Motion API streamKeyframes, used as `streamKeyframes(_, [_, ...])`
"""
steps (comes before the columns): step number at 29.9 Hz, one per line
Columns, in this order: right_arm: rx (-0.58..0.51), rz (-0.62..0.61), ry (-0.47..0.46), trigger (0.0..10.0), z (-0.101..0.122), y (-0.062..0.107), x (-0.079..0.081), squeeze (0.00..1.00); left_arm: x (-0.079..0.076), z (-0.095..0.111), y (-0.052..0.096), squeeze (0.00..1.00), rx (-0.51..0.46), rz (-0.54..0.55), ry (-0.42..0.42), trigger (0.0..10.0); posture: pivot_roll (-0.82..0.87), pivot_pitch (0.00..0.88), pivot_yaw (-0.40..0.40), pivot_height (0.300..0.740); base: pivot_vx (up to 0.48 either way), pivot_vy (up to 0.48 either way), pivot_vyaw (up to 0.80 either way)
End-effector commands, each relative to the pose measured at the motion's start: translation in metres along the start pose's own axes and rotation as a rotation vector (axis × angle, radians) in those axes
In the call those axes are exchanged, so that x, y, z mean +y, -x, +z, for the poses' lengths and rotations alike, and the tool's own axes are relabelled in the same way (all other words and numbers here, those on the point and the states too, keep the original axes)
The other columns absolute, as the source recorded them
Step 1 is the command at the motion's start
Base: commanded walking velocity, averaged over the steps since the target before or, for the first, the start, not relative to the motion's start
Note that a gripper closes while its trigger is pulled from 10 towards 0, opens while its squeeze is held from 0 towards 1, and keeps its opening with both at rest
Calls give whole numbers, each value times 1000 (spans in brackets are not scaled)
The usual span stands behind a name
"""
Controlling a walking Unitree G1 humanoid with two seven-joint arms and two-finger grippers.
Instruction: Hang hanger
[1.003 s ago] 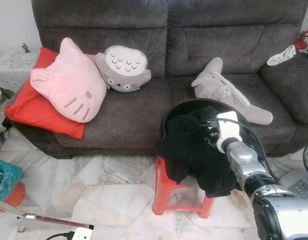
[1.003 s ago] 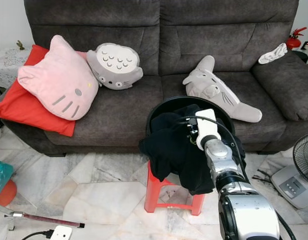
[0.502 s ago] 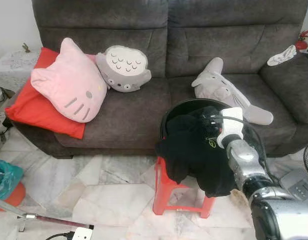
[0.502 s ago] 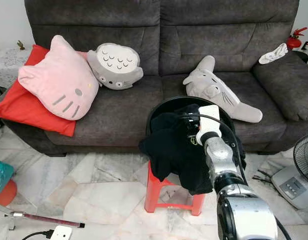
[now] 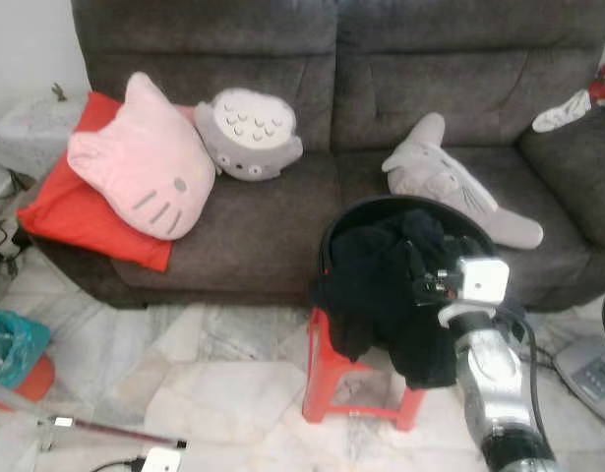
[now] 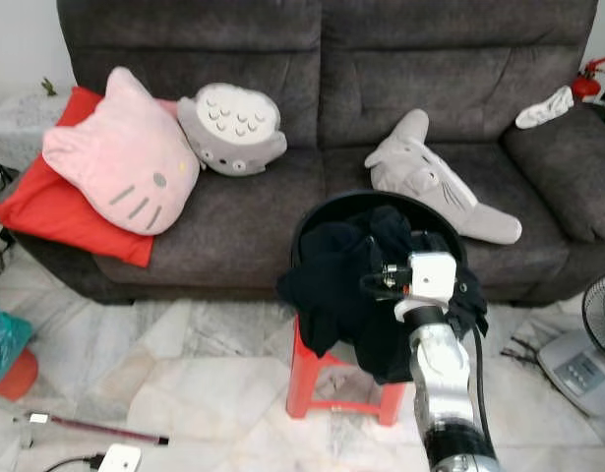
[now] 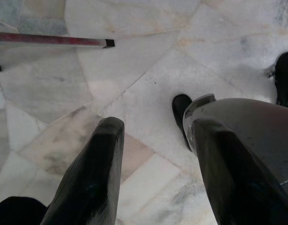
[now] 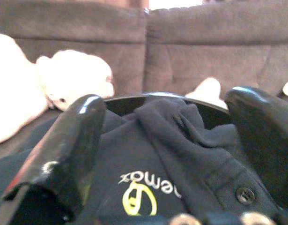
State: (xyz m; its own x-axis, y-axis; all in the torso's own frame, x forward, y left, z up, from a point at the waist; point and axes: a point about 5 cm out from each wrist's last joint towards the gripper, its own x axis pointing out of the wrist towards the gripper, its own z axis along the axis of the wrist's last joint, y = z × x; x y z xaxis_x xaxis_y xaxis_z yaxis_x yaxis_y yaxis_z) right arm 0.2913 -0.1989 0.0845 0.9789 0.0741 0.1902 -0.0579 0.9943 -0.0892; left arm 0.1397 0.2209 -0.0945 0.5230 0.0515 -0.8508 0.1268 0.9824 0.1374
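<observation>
Black polo shirt (image 6: 356, 285) with a yellow logo lies heaped in a round black plastic basket (image 6: 312, 211), its soft folds spilling over the rim toward the floor; no hanger can be made out. The basket sits on a red plastic stool (image 6: 317, 379). The right gripper (image 8: 167, 140) hovers just above the cloth, its glossy black fingers (image 8: 64, 154) spread wide, holding nothing. The left gripper (image 7: 155, 154) hangs over the pale marble floor (image 7: 148, 70), fingers parted and empty. Behind stands a grey fabric sofa (image 6: 282, 59).
</observation>
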Motion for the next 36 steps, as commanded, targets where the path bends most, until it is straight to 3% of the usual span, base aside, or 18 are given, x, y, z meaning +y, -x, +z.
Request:
streamKeyframes(1, [-64, 9, 22, 10000, 14, 2, 4, 0, 2, -5, 1, 0, 15, 6, -4, 10000, -84, 46, 36, 740, 0, 0, 0])
streamKeyframes(8, [-28, 39, -3, 10000, 22, 38, 22, 0, 2, -4, 1, 0, 9, 9, -4, 10000, -90, 45, 35, 740, 0, 0, 0])
streamKeyframes(10, [-8, 20, -3, 10000, 20, 41, 20, 0, 2, -4, 1, 0, 9, 9, -6, 10000, -90, 45, 35, 740, 0, 0, 0])
streamKeyframes(16, [13, 3, 1, 10000, 20, 37, 16, 0, 2, -2, 1, 0, -1, 5, -25, 10000, -89, 40, 30, 740, 0, 0, 0])
streamKeyframes(28, [69, 60, -15, 10000, 19, 41, 26, 0, 2, -2, 1, 0, -6, 12, -27, 10000, -90, 44, 30, 740, 0, 0, 0])
streamKeyframes(36, [91, 73, -22, 10000, 19, 42, 28, 0, 2, -2, 1, 0, -12, 14, -26, 10000, -90, 43, 29, 740, 0, -274, 0])
